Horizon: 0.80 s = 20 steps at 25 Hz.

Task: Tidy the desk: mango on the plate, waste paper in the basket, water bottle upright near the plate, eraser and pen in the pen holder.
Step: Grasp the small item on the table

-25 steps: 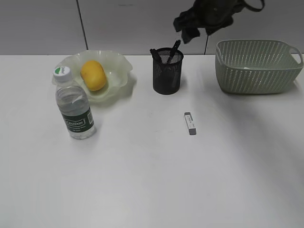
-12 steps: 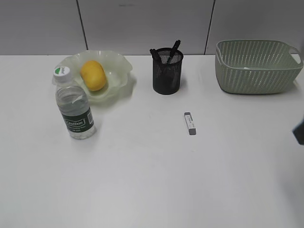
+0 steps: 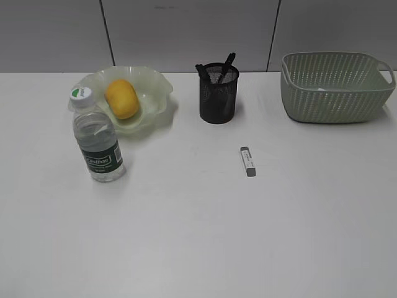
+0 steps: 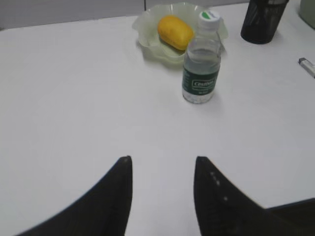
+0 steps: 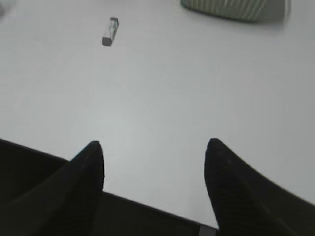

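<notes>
The mango (image 3: 121, 98) lies on the wavy-rimmed plate (image 3: 156, 82). In front of the plate the water bottle (image 3: 97, 139) stands upright. A black pen (image 3: 229, 62) sticks out of the mesh pen holder (image 3: 218, 96). The eraser (image 3: 248, 161) lies flat on the table in front of the holder. The basket (image 3: 335, 87) stands at the back right; the waste paper is hidden. Neither arm shows in the exterior view. My left gripper (image 4: 162, 160) is open over bare table, well short of the bottle (image 4: 201, 64). My right gripper (image 5: 153, 143) is open and empty near the table's front edge, far from the eraser (image 5: 110, 31).
The white table (image 3: 198, 236) runs back to a grey panelled wall. Its dark front edge (image 5: 147, 211) shows under my right gripper. The basket's wall (image 5: 231, 7) is at the top of the right wrist view.
My right arm, which hung above the pen holder a second ago, has pulled away to the right and out of the exterior view. The objects have not moved.
</notes>
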Available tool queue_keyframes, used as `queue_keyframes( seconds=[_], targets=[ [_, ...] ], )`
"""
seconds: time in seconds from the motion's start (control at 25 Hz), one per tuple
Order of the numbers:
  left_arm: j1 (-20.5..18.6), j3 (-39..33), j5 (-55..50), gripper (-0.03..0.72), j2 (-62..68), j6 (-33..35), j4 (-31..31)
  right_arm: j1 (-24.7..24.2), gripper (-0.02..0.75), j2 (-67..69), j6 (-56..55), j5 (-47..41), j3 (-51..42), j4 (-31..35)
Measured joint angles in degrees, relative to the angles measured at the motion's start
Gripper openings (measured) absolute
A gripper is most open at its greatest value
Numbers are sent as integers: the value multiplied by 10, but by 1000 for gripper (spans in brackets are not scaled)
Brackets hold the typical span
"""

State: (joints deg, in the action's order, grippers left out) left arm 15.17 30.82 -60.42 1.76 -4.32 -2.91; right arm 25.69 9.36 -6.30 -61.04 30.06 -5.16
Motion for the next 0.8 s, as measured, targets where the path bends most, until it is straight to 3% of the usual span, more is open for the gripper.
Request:
queue_keyframes(
  seconds=[0.2, 0.52, 0.68, 0.8],
  targets=[
    [0, 19, 1, 321, 126, 11, 38, 0, 496, -95, 7, 10, -8, 8],
    [12, 163, 23, 322, 436, 43, 97, -27, 493, -98, 8, 12, -8, 18],
    [84, 239, 67, 322, 563, 22, 108, -77, 490, -98, 8, 12, -8, 19],
    [179, 293, 110, 322, 648, -24, 78, -92, 490, -98, 8, 12, -8, 20]
  ],
)
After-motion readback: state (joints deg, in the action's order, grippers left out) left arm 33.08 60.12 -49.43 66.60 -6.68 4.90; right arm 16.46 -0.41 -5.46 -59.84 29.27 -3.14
